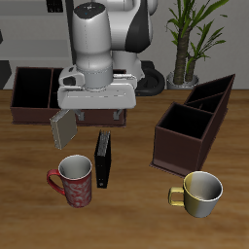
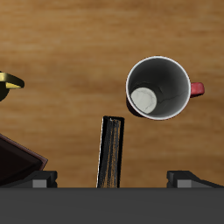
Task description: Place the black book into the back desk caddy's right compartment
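The black book (image 1: 103, 159) stands upright on its edge on the table, between the red mug and the gripper. It also shows edge-on in the wrist view (image 2: 112, 150). My gripper (image 1: 99, 118) hangs above and slightly behind the book, open and empty, with its fingertips (image 2: 44, 179) apart on either side of the book's line. The back desk caddy (image 1: 32, 89) is a long, low, dark-brown box at the table's back. One end section shows; the rest is hidden behind my hand, so I cannot tell which section is the right compartment.
A grey book (image 1: 62, 127) leans beside the gripper. A red patterned mug (image 1: 76, 182) (image 2: 159, 87) stands close to the black book. A yellow mug (image 1: 201, 192) is near the front edge. An angled dark-brown caddy (image 1: 195, 122) and a potted plant (image 1: 190, 39) stand on the other side.
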